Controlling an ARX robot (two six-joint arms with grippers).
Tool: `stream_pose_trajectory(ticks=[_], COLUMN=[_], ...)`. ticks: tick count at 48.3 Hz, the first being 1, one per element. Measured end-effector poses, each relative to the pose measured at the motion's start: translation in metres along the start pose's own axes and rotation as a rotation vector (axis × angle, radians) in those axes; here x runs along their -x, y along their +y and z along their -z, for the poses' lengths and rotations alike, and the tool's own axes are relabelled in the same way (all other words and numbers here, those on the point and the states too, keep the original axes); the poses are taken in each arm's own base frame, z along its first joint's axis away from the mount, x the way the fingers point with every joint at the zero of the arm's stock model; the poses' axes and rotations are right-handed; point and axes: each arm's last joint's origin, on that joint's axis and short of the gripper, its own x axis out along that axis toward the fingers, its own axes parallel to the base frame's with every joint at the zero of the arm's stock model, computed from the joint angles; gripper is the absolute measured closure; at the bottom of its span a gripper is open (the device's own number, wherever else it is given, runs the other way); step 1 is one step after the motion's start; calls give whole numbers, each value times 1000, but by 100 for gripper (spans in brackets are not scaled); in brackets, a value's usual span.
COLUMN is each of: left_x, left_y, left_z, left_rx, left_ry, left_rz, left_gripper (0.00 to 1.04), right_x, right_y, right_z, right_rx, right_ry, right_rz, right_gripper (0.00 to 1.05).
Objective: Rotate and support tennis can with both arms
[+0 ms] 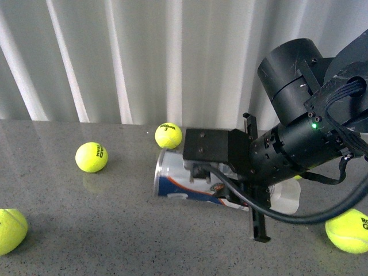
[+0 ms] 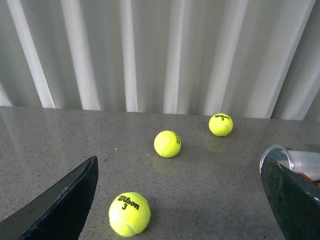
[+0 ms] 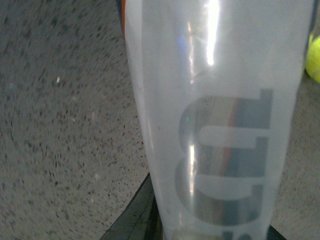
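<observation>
Two black fingers [image 2: 65, 205] of your left gripper [image 2: 179, 170] stand wide apart, holding nothing, above the grey table [image 1: 132, 230]. From the left of your front view, the far-left ball [image 1: 8, 230] is cut by the frame edge, and the left wrist camera shows its print as "Wilson 3". The second ball [image 1: 91, 157] carries dark print too small to read. The third ball [image 1: 168, 135], also marked "Wilson" over a "3", sits just beside the open end of the tennis can [image 1: 190, 181]. That can is held on its side above the table, open mouth to the left. Its clear wall is wrapped in a blue, white and orange label with a round emblem, but the lettering cannot be read. Your right gripper [image 1: 256, 178] straddles the can's right-hand part, one finger above it and one below. The right wrist camera sees the can filling its frame, with large dark grey letters on the pale plastic that you cannot make out. Those jaws are holding the can. A green light glows on the right arm [image 1: 299, 138]. The far-right ball [image 1: 348, 230] lies near the corner.
</observation>
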Motion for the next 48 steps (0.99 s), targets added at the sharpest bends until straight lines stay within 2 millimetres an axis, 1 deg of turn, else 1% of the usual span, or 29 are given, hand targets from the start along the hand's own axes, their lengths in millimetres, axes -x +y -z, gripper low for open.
stream_pose_trajectory(ticks=[3,7,17,24,27,34,38,39,42,48], left_x=[0,0,0,0,0,0,0,0,0,0], left_y=[0,0,0,0,0,0,0,0,0,0], left_z=[0,0,0,0,0,0,0,0,0,0], left_rx=[0,0,0,0,0,0,0,0,0,0], left_ry=[0,0,0,0,0,0,0,0,0,0], left_rz=[0,0,0,0,0,0,0,0,0,0], left_gripper=[7,7,7,7,7,7,7,7,7,7], right_x=[-6,-17,-31,-42,-47,-49,-50,-50,-50,-50], right_y=[0,-4,-7,-1,5,11,15,17,20,23], right_z=[6,10,12,14,16,18,19,20,21,21], right_rx=[124,191,197,192,197,187,161,149,114,53], right_ry=[17,16,5,-2,-6,-12,-31,-37,-48,-67], right_rz=[-21,-29,-28,-31,-32,-15,-21,-25,-38,-51], right_gripper=[91,93,94,95,95,95,78,73,62,46])
